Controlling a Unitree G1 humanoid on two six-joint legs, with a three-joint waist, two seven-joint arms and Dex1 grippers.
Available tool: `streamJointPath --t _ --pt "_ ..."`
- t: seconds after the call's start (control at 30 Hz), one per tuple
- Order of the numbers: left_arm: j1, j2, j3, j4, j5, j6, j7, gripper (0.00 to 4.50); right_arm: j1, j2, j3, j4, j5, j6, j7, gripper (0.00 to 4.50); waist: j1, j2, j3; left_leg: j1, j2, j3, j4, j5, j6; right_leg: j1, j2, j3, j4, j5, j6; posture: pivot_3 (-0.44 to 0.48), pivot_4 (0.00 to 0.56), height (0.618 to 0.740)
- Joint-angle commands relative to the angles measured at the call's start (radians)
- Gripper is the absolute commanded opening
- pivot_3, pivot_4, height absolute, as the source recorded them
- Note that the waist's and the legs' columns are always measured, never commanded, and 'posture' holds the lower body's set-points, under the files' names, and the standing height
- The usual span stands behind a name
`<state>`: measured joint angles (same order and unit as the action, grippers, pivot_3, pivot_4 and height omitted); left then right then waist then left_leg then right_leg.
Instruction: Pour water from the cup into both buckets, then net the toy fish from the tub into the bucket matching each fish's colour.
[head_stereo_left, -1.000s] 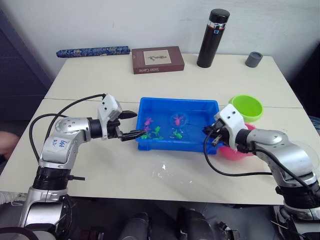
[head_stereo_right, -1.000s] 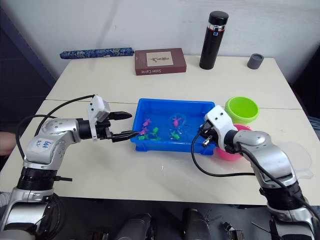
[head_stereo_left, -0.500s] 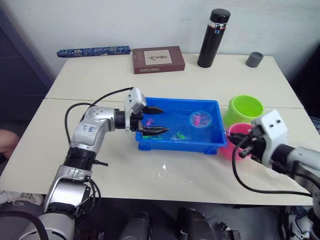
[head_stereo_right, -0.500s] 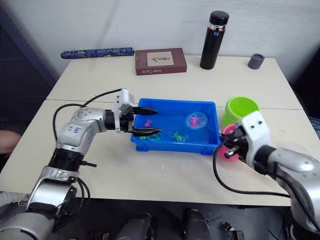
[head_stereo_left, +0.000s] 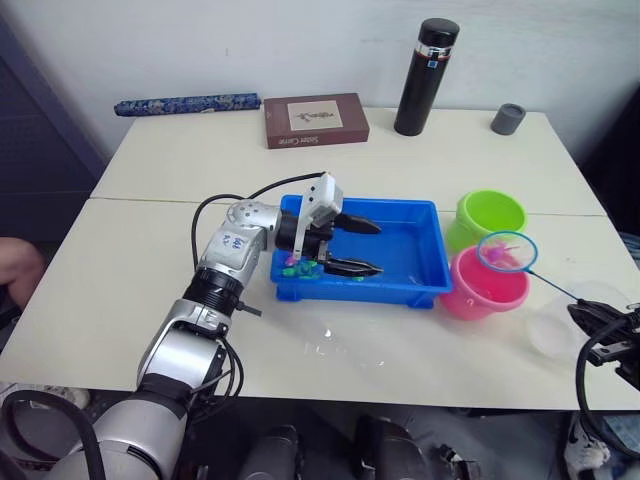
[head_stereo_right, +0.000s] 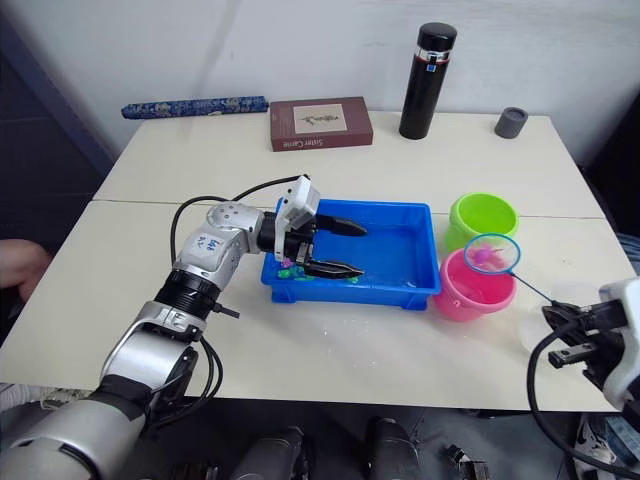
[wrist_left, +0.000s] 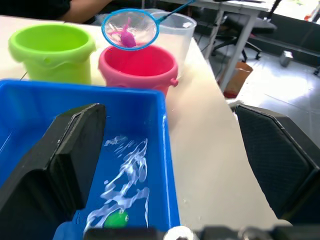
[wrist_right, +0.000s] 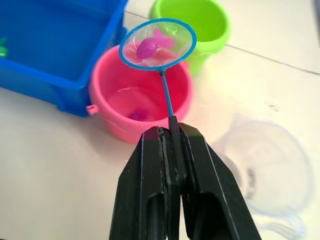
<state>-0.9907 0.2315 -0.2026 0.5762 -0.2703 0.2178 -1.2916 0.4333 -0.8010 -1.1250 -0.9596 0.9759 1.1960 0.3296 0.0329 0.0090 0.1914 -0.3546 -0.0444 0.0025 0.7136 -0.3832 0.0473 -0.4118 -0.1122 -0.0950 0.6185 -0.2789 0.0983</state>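
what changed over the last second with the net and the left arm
The right tool, shut on the net, drew back toward the robot's right, carrying a pink fish from the blue tub to above the pink bucket. The left tool, open, moved from the tub's left edge in over it. Green bucket and clear cup stayed put.

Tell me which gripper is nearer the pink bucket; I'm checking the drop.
Right. The right gripper holds the net above the pink bucket; the left gripper hovers open over the blue tub.
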Motion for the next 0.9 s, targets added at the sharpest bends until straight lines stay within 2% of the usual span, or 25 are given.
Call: streamJointPath --t 0.03,0.1,0.17,0.27,0.37,0.5,0.6,0.77,0.9 --pt "-0.028 -0.02 0.004 0.009 0.002 -0.023 -0.018 4.45 0.135 -0.078 -0.007 -0.088 -0.021 -0.183 -0.069 0.0 -0.001 0.0 0.0 0.0 0.0 0.0 0.0 0.0 0.0 0.0 0.0 0.0 0.0 0.0 0.0 0.0 0.15 0.74" --pt "-0.029 -0.024 0.005 0.011 0.005 -0.026 -0.022 4.45 0.254 -0.138 0.051 -0.088 -0.153 -0.313 -0.07 0.0 -0.002 0.0 0.0 0.001 0.0 0.002 -0.001 0.0 0.0 0.0 0.0 0.002 0.0 0.0 0.0 0.0 0.15 0.74" --pt "-0.032 -0.02 0.009 0.009 0.005 -0.024 -0.026 4.45 0.413 -0.207 0.112 -0.088 -0.446 -0.479 -0.031 0.0 -0.001 -0.001 0.0 0.001 0.0 0.002 -0.002 0.0 0.0 0.0 0.0 0.002 -0.001 0.0 0.001 0.0 0.15 0.74" --pt "-0.034 -0.013 0.013 0.009 0.006 -0.023 -0.028 4.45 0.525 -0.219 0.181 -0.088 -0.768 -0.673 0.01 0.0 0.001 -0.001 0.001 0.001 0.001 0.003 -0.004 0.0 0.001 0.0 0.003 0.003 -0.004 0.001 0.002 0.0 0.15 0.74" --pt "-0.035 -0.008 0.015 0.005 0.007 -0.021 -0.025 4.45 0.6 -0.21 0.237 -0.051 -1.139 -0.88 0.054 0.0 0.006 -0.001 0.0 0.001 0.001 0.003 -0.005 0.0 0.001 0.0 0.003 0.005 -0.006 0.001 0.003 0.0 0.15 0.74" --pt "-0.032 -0.005 0.017 -0.002 0.005 -0.017 -0.021 4.45 0.568 -0.16 0.292 0.022 -1.352 -1.102 0.084 0.0 0.015 -0.001 0.0 0.001 0.001 0.003 -0.005 0.0 0.0 0.0 0.009 0.006 -0.008 0.002 0.004 0.0 0.15 0.74" --pt "-0.029 -0.002 0.019 -0.006 0.005 -0.014 -0.018 4.45 0.518 -0.1 0.301 0.069 -1.42 -1.179 0.105 0.0 0.02 -0.001 0.0 0.001 0.002 0.003 -0.005 0.0 0.0 0.0 0.011 0.007 -0.009 0.002 0.004 0.0 0.15 0.74" --pt "-0.024 0.006 0.023 -0.013 0.002 -0.01 -0.018 4.45 0.382 -0.013 0.273 0.093 -1.369 -1.205 0.163 0.0 0.017 -0.001 0.0 0.001 0.003 0.003 -0.005 0.0 -0.001 0.001 0.013 0.007 -0.009 0.002 0.004 0.0 0.15 0.74" --pt "-0.027 0.022 0.032 0.005 0.01 -0.011 0.003 4.45 0.211 0.062 0.286 0.085 -1.088 -1.073 0.23 0.0 0.013 -0.001 0.0 0.002 0.004 0.004 -0.005 0.0 -0.002 0.001 0.014 0.008 -0.008 0.002 0.004 0.0 0.15 0.74"
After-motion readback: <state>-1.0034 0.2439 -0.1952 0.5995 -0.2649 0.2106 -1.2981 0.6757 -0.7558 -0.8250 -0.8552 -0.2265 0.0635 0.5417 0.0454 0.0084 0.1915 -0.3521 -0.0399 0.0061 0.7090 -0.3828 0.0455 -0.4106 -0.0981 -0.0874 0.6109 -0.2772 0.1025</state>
